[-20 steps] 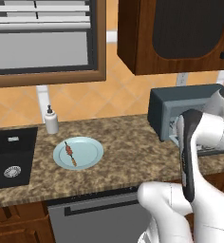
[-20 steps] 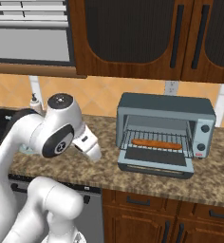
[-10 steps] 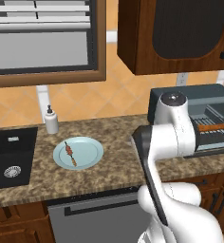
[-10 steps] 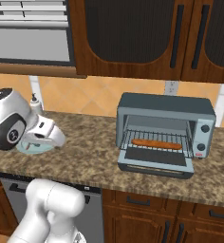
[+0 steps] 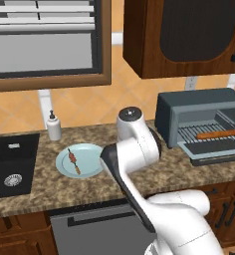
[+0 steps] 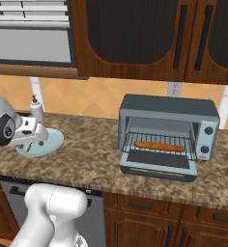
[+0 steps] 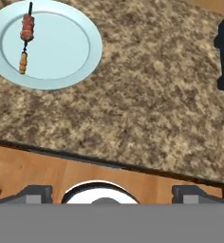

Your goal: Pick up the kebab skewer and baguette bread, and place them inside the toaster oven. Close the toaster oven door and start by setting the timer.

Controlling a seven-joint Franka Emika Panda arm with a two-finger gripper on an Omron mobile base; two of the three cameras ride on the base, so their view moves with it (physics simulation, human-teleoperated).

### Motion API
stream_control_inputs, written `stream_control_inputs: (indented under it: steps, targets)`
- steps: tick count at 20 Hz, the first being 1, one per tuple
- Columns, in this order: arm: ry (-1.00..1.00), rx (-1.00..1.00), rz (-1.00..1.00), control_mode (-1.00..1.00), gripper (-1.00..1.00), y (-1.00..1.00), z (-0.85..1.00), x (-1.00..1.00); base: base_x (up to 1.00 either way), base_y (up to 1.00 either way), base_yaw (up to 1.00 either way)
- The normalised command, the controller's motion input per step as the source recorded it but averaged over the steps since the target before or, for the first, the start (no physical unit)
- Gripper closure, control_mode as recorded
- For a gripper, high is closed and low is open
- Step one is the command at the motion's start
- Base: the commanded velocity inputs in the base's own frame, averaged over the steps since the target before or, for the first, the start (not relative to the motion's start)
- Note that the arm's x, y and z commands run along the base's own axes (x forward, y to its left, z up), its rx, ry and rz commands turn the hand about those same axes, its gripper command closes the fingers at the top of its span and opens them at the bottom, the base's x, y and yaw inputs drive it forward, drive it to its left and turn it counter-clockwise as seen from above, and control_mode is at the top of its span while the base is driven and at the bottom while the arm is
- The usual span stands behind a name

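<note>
A pale blue plate (image 5: 89,160) lies flat on the speckled brown granite counter (image 5: 35,191), which serves as the landmark here. A white soap dispenser (image 5: 53,126) stands upright at the counter's back edge, just behind the plate, and a black sink (image 5: 10,167) with a round drain is set into the counter to the plate's left. Dark wooden cabinets (image 6: 145,38) hang above the counter, a grey dishwasher front (image 5: 94,234) sits below it, and orange tiles (image 5: 89,102) cover the wall behind.
</note>
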Motion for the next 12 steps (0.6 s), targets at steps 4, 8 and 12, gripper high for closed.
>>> stream_control_inputs:
  steps: [4,8,12]
  targets:
    - [0.03,0.01,0.09,-1.00,-1.00,0.94,-0.43,0.61,0.00,0.00,0.00]
    - [0.04,0.04,0.01,-1.00,-1.00,0.55,-0.37,0.61,0.00,0.00,0.00]
    - [0.23,0.13,0.00,-1.00,-1.00,0.34,-0.26,0.37,0.00,0.00,0.00]
